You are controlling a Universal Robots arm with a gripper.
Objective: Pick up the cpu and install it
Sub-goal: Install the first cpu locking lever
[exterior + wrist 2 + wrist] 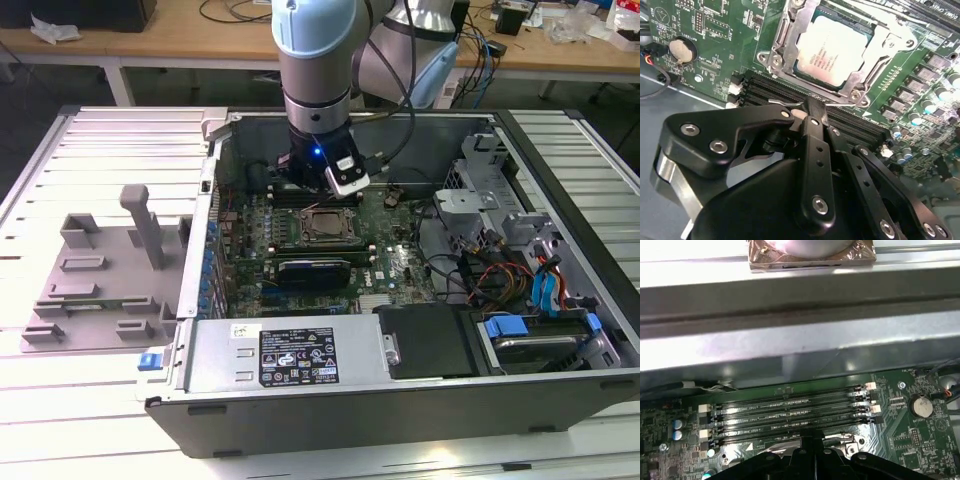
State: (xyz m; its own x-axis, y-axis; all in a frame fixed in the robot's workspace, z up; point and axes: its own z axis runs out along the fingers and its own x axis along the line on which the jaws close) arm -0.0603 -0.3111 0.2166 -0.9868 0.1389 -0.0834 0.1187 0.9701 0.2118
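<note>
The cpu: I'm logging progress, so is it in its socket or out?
In. In the second wrist view the cpu lies flat within the socket frame, silver top facing up.

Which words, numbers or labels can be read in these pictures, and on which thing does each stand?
No text can be read with certainty.
cpu: several printed lines on its metal top, too small to read.
black label on the grey metal box: too small to read.
white sticker beside that label: too small to read.
motherboard: white markings, too small to read.
</note>
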